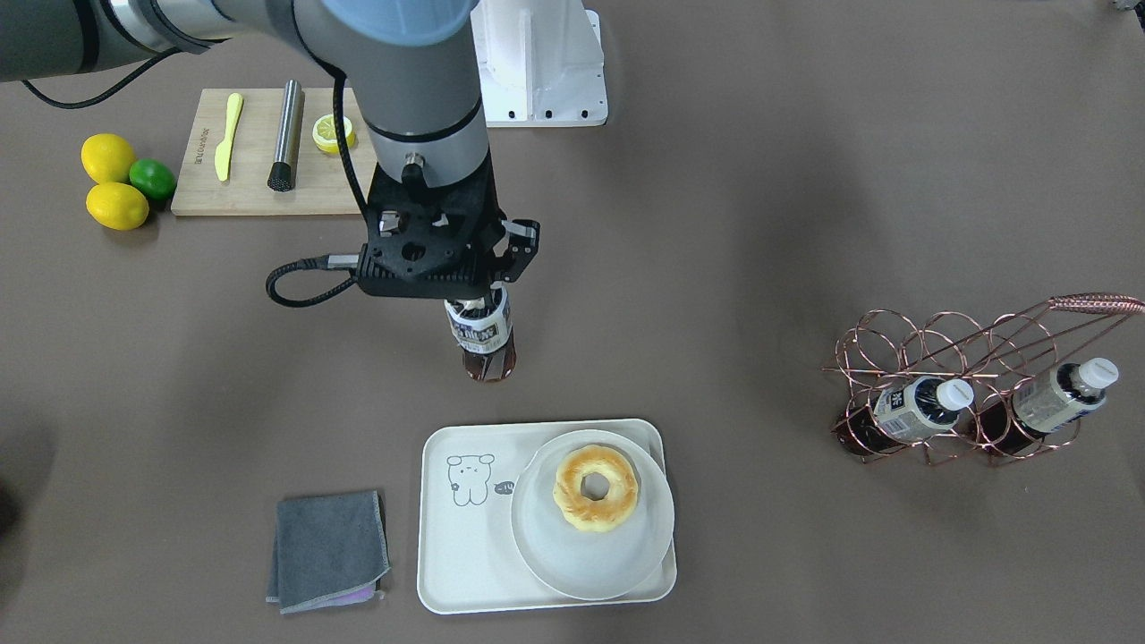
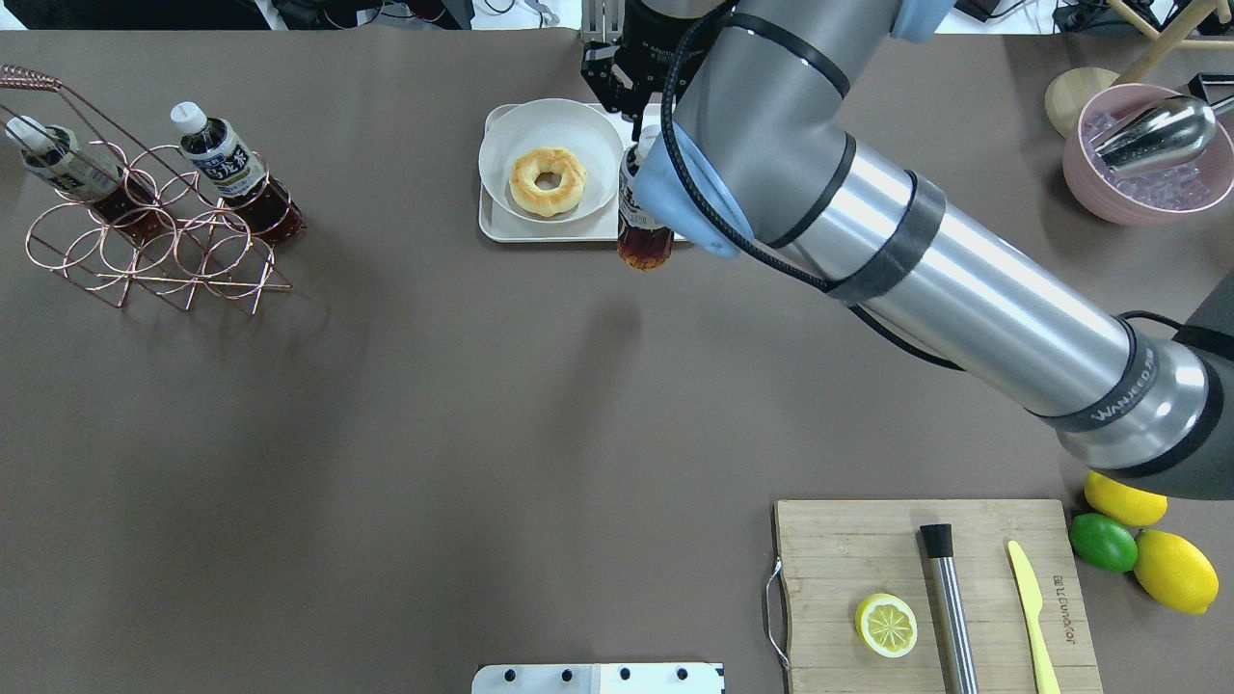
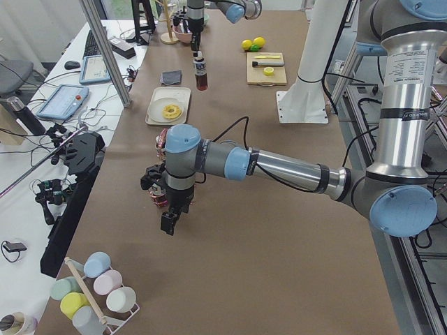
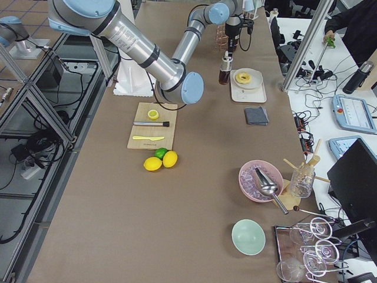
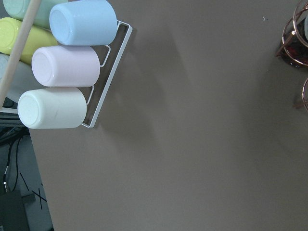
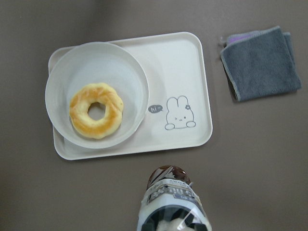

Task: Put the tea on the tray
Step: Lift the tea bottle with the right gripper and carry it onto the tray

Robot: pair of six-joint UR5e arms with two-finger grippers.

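Right gripper (image 1: 477, 302) is clamping the tea (image 1: 484, 340) by its capped top, with the fingers mostly hiding under the black wrist mount. Bottle is hanging upright straight below the fingers, over bare table and not on the tray (image 1: 456, 528). Tray is lying just ahead of the fingers, on the far side from the robot base. A round plate (image 1: 581, 563) with a doughnut (image 1: 596, 488) is sitting on one half of it, and the rabbit drawing's half is showing bare. Grey cloth (image 1: 328, 549) is lying ahead of the fingers, beside the tray. Copper wire rack (image 1: 939, 358) with two more bottles is standing well off to the fingers' side. Left gripper (image 3: 169, 225) is hanging over the table near that rack. Cannot tell if its fingers are released or clenched.
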